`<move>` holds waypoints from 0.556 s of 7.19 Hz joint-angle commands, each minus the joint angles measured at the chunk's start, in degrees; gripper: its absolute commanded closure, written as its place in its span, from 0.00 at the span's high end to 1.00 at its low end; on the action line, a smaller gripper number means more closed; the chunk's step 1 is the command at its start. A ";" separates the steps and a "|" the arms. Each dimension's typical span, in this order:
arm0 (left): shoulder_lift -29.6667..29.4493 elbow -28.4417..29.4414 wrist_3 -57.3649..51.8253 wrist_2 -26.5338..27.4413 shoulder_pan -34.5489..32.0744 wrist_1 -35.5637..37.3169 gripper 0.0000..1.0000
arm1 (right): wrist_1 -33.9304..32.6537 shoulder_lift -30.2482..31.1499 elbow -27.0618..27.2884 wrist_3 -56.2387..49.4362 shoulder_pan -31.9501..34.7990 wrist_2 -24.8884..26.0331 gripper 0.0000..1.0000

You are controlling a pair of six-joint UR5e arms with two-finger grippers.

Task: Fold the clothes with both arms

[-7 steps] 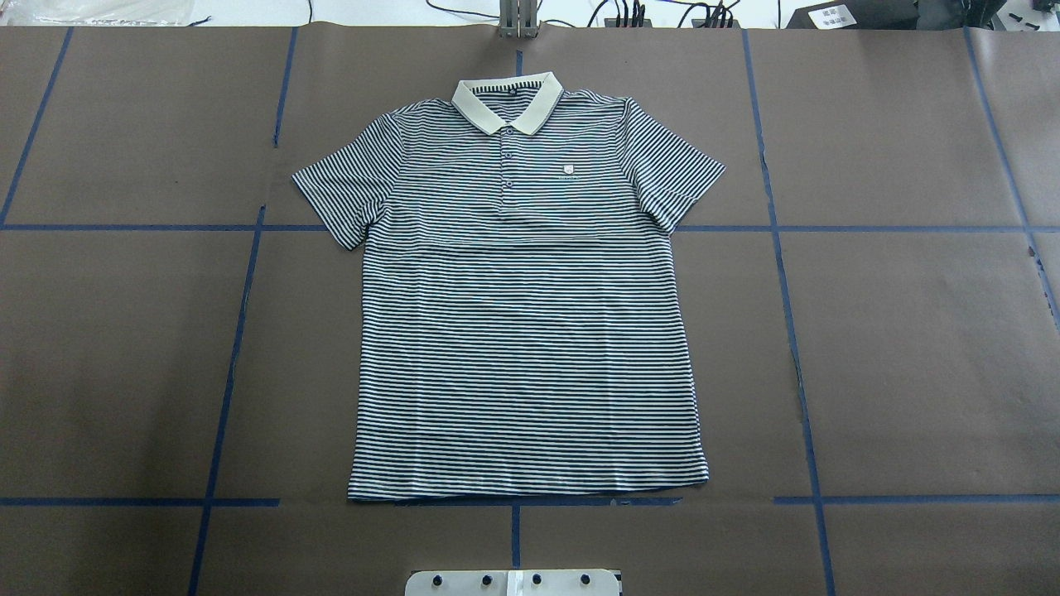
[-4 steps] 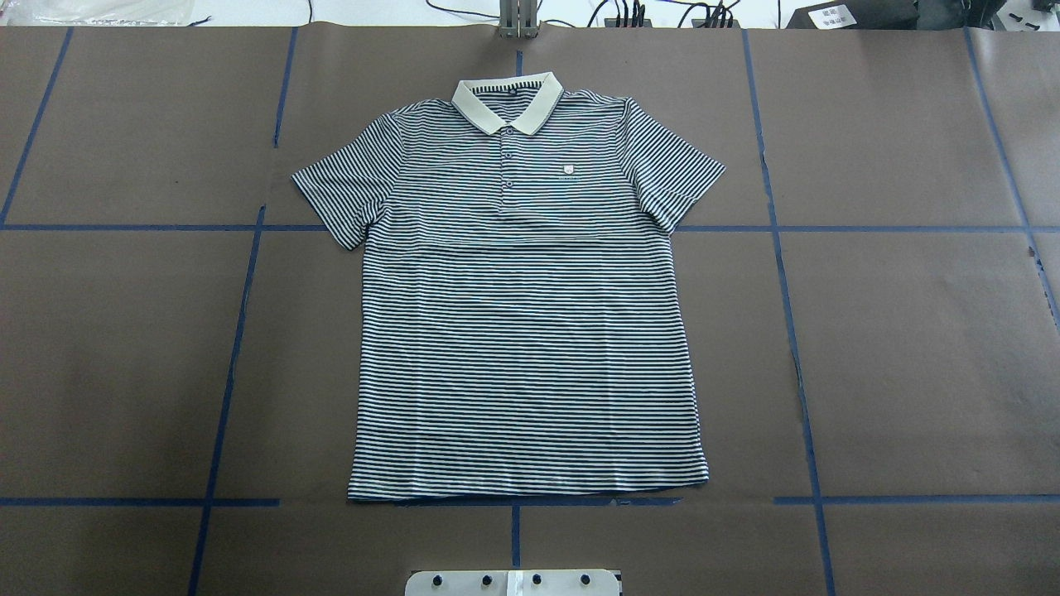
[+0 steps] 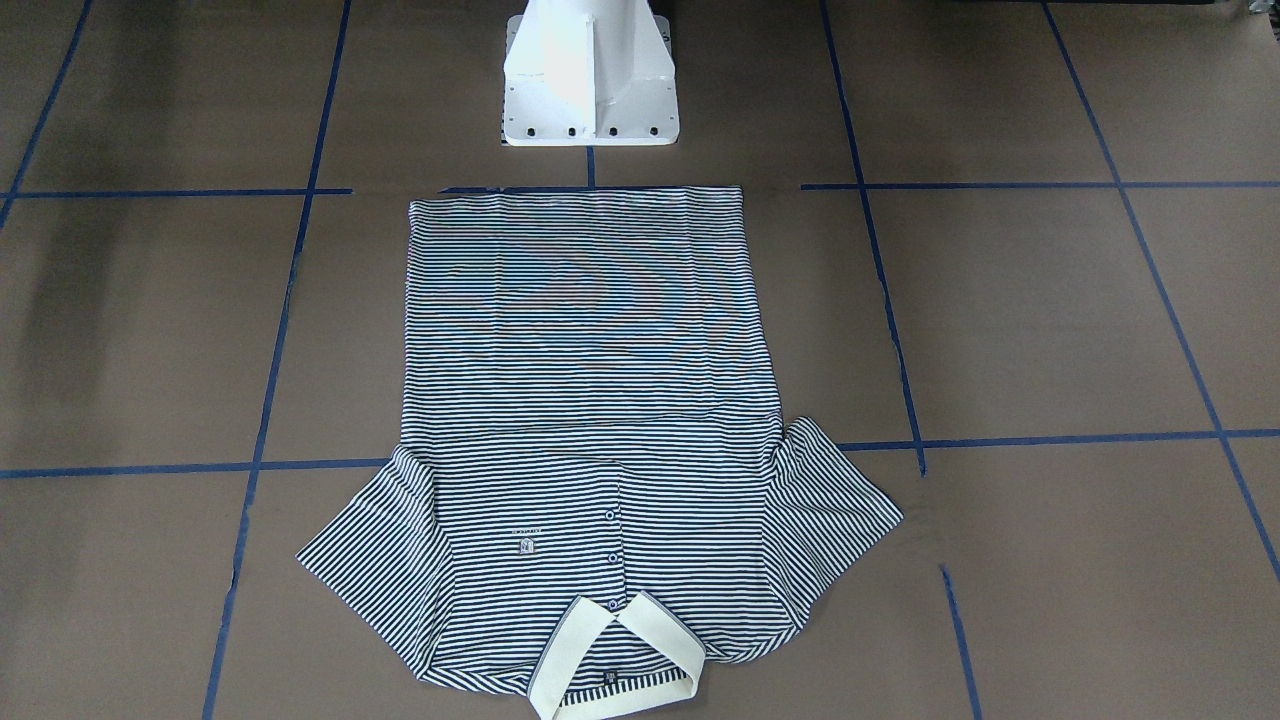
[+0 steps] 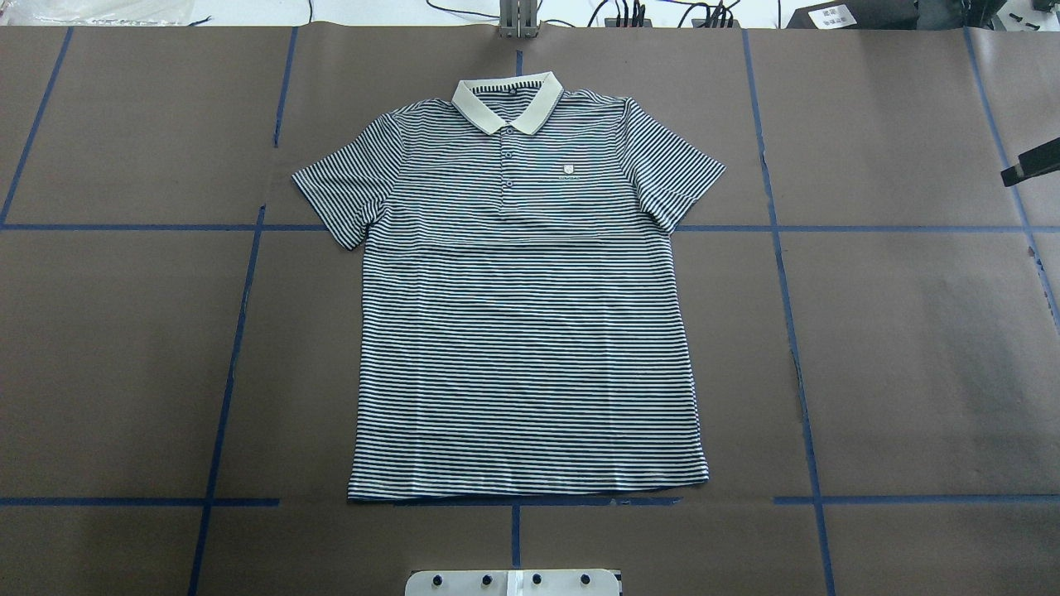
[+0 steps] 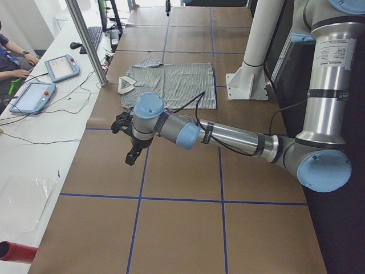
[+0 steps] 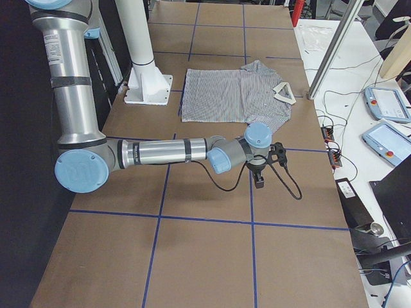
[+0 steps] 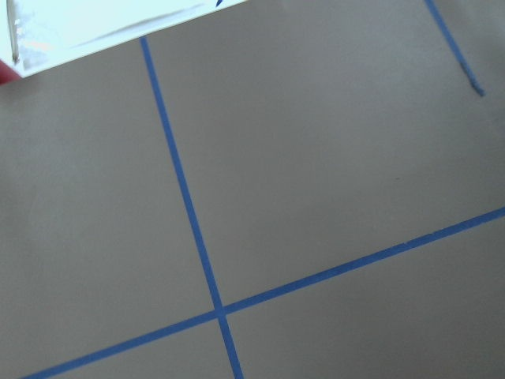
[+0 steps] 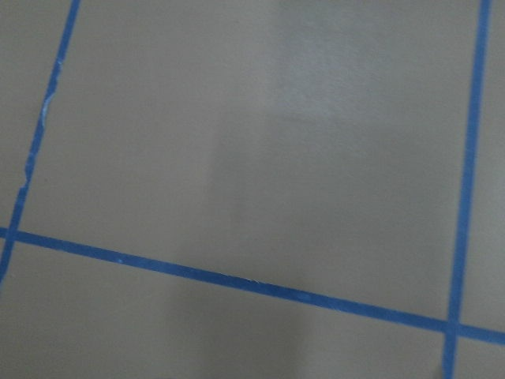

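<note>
The striped polo shirt [image 4: 530, 331] lies flat and face up on the brown table, its cream collar [image 4: 507, 103] at the far side and its hem near my base. It also shows in the front view [image 3: 590, 350]. The left gripper [image 5: 132, 158] hangs over bare table well to the shirt's left, fingers pointing down; I cannot tell whether it is open. The right gripper [image 6: 259, 181] hangs over bare table to the shirt's right. Only a black tip of it [image 4: 1031, 163] shows at the overhead view's right edge, and I cannot tell its state. Both wrist views show table and blue tape, the left one also the edge of the side bench.
The white pedestal base [image 3: 590, 90] stands just behind the hem. Blue tape lines [image 4: 787, 331] grid the table. Beyond the far edge are a metal post [image 5: 88, 43], cables and operators' tablets [image 5: 63, 67]. A red object [image 5: 14, 251] lies on the side bench.
A black tip of the right gripper has come into the overhead view at its right edge. The shirt has not moved.
</note>
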State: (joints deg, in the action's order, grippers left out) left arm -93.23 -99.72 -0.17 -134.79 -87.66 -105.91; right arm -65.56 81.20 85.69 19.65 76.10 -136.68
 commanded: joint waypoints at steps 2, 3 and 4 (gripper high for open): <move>-5.63 2.43 3.06 2.92 8.17 -0.79 1.00 | 12.26 -12.53 -12.63 17.23 -9.98 3.24 1.00; -7.65 2.77 8.82 3.12 9.86 -0.87 1.00 | 13.00 -15.42 -13.00 22.05 -13.75 9.79 1.00; -8.97 2.60 11.57 3.13 10.14 -0.87 1.00 | 13.00 -18.50 -13.09 28.71 -18.66 15.34 1.00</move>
State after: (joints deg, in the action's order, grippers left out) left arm -100.29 -97.15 7.32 -132.09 -78.87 -106.76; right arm -53.42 66.48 73.35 41.03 62.81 -127.94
